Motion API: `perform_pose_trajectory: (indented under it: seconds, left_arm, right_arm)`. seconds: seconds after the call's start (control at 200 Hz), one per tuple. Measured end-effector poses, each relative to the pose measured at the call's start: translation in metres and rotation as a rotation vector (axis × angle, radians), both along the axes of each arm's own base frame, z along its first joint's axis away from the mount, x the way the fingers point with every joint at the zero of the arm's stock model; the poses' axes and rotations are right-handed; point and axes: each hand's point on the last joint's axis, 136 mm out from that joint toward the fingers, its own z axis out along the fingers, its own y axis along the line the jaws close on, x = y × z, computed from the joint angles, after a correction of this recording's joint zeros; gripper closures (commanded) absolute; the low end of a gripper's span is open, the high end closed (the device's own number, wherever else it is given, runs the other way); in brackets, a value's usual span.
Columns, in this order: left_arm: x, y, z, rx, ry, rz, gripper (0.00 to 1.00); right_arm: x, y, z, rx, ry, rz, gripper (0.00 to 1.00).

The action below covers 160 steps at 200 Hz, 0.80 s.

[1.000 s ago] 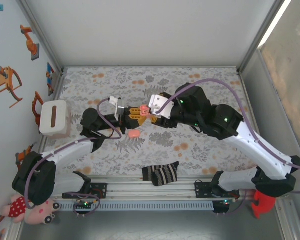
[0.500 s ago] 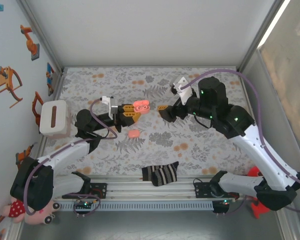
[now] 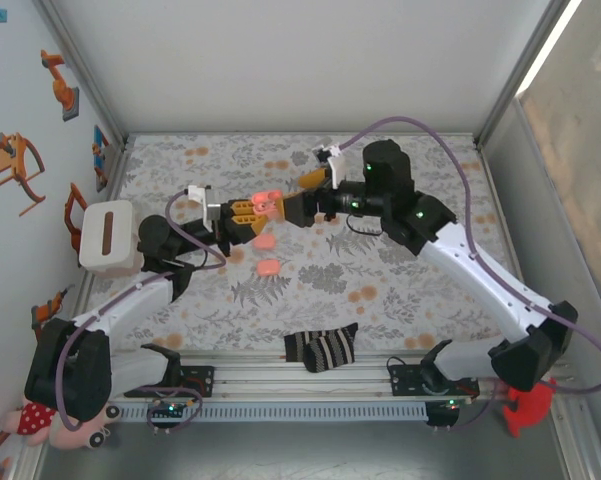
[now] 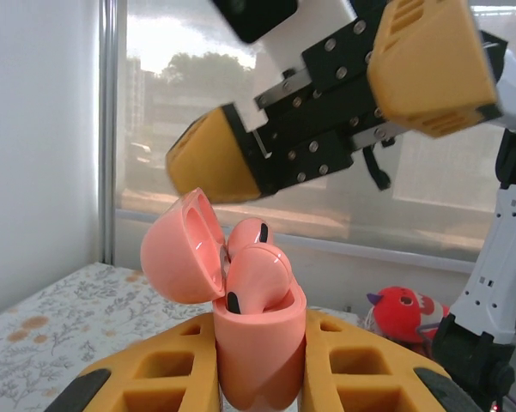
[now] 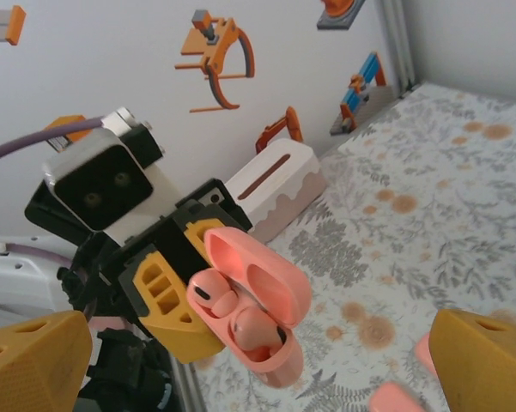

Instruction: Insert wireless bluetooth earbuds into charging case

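Observation:
My left gripper (image 4: 259,348) is shut on the pink charging case (image 4: 262,360) and holds it upright above the cloth, its lid (image 4: 176,249) swung open. Two pink earbuds (image 4: 258,270) (image 4: 249,233) sit in its wells, their heads standing above the rim. From above, the case (image 3: 265,203) is just right of the left gripper (image 3: 242,215). My right gripper (image 3: 298,195) is open wide right beside it. In the right wrist view the case (image 5: 262,275) and earbuds (image 5: 208,296) lie between the spread fingers of the right gripper (image 5: 258,365), untouched.
Two more pink cases (image 3: 270,267) (image 3: 263,241) lie on the flowered cloth below the grippers. A white tissue box (image 3: 108,237) stands at the left edge. A striped sock (image 3: 322,347) lies near the front rail. Walls close in both sides.
The right gripper opened wide, drew back to the right, then returned to the case. The left gripper shifted the case slightly left and away, still shut on it.

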Motion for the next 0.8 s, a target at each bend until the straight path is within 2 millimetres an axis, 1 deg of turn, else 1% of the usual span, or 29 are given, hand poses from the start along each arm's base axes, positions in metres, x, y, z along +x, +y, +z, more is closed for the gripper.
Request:
perform_pose_trajectory:
  seconds: [0.06,0.155,0.326,0.451,0.556,0.801]
  left_arm:
    - [0.0,0.0,0.004,-0.004,-0.008,-0.004,1.0]
    - [-0.001,0.001,0.01,-0.007,-0.022,-0.012,1.0]
    - [-0.004,0.0,0.015,-0.007,-0.038,-0.027,1.0]
    - [-0.004,0.0,0.015,-0.005,-0.038,-0.031,1.0]
    - [-0.005,0.0,0.015,-0.004,-0.041,-0.034,1.0]
    - [-0.004,0.0,0.014,-0.001,-0.034,-0.034,1.0]
  right_arm:
    - [0.003,0.007,-0.007,0.008,0.039,0.017,0.01]
    - [0.003,0.014,-0.01,0.024,0.075,0.046,0.01]
    - [-0.006,0.021,0.0,0.069,0.077,0.103,0.03]
    - [-0.015,0.027,0.004,0.088,0.081,0.149,0.07]
    - [-0.021,0.032,0.005,0.092,0.093,0.184,0.1]
    - [-0.024,0.036,0.004,0.093,0.107,0.216,0.14]
